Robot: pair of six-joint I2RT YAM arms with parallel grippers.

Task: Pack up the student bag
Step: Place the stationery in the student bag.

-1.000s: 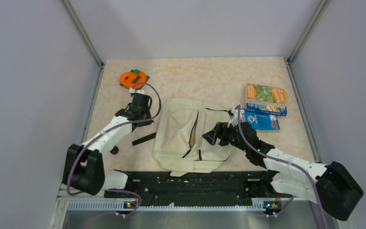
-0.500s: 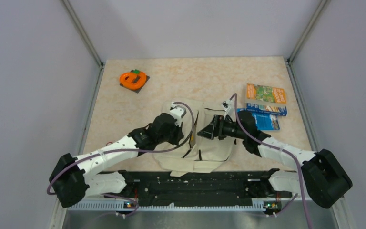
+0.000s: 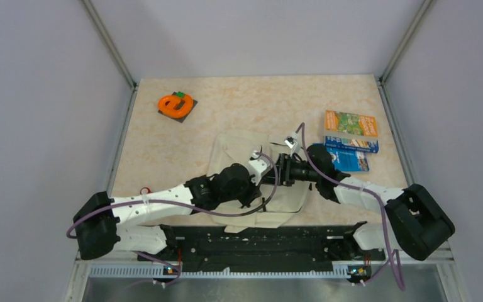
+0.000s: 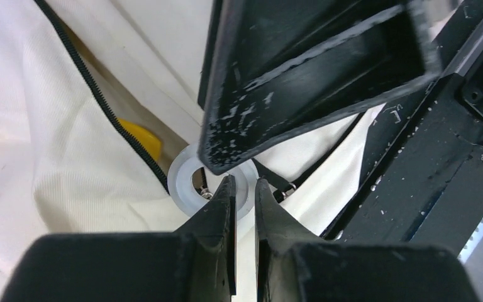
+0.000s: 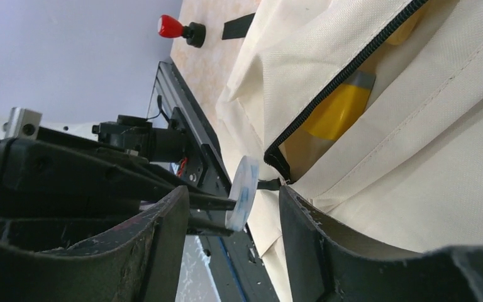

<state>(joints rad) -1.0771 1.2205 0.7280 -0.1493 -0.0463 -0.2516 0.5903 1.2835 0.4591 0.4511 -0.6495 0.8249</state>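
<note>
The bag (image 3: 229, 150) lies flat with its zipper (image 4: 100, 88) running from the bag's near edge toward its far edge. The zipper stands open, and something yellow (image 5: 336, 110) shows inside. At the near end of the zipper, over the bag's middle, hangs a pale, see-through ring (image 4: 182, 182), and our next move turns on it.

Our left gripper (image 4: 244, 182) reaches in from the bag's left side. Its fingers are almost together and pinch the ring's rim, so we take the ring as held. Our right gripper (image 5: 233, 198) comes from the bag's right side and faces the left one tip to tip. Its fingers are apart, one on each side of the ring, which sits edge-on between them and touches neither.

Both arms are equally near, but only the left has a hold. We judge that the right gripper is closing to take the ring from the left one. The books (image 3: 351, 141) wait just right of the bag, not yet packed.
</note>
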